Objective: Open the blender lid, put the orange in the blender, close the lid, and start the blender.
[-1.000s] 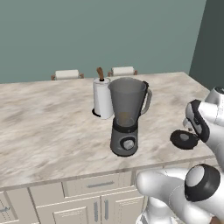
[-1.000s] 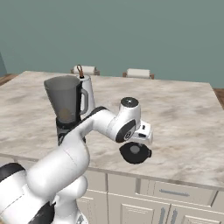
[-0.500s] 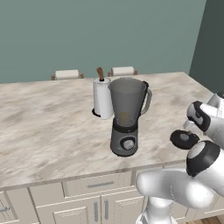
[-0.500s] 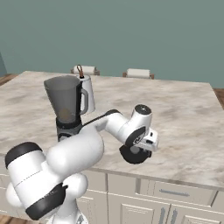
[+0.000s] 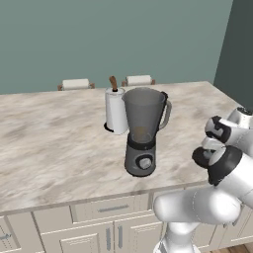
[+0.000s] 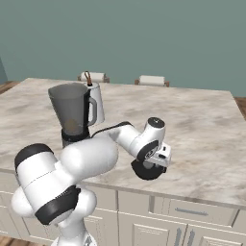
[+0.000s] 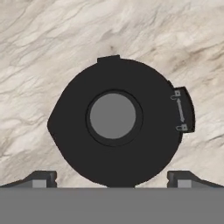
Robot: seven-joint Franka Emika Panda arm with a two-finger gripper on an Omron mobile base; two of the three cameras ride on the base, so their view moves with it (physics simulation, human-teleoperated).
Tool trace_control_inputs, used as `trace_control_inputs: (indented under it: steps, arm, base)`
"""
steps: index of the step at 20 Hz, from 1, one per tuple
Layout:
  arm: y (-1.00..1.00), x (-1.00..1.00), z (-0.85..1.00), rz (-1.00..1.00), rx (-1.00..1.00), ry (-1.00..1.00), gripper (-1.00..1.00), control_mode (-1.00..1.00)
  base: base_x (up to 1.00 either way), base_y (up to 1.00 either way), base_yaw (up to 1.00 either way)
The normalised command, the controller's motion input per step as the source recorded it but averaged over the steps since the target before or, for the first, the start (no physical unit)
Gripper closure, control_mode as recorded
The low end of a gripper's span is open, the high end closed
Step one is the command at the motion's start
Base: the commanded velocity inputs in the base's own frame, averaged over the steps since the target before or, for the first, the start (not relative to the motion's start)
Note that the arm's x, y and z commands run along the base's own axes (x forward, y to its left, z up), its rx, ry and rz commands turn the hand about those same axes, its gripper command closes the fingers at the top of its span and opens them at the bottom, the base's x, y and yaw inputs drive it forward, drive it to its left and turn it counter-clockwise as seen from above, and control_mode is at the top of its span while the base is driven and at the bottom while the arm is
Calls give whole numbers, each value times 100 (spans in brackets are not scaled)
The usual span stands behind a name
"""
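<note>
the dark grey round blender lid [image 7: 116, 124] lies flat on the pale marbled stone worktop [image 5: 59, 143] near its front edge, off the jar. the white arm's two-finger tool [image 7: 112, 178] hangs directly above it, fingers spread wide with the tips [image 7: 40, 178] on either side of the disc, touching nothing. the tall blender [image 5: 143, 131] with dark grey base and translucent open-topped jar stands well apart, just in front of a white paper-towel roll [image 5: 115, 111].
</note>
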Motion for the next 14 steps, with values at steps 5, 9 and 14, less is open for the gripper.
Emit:
trace_control_inputs:
  steps: [5,9,14]
  arm:
    - [6,15,-26,0,-3,1,-100,-100]
    - [0,14,-21,0,-3,0,-100,-100]
    - [0,15,-17,0,-3,0,-100,-100]
  base:
    - [0,0,0]
    - [0,0,0]
    - [0,0,0]
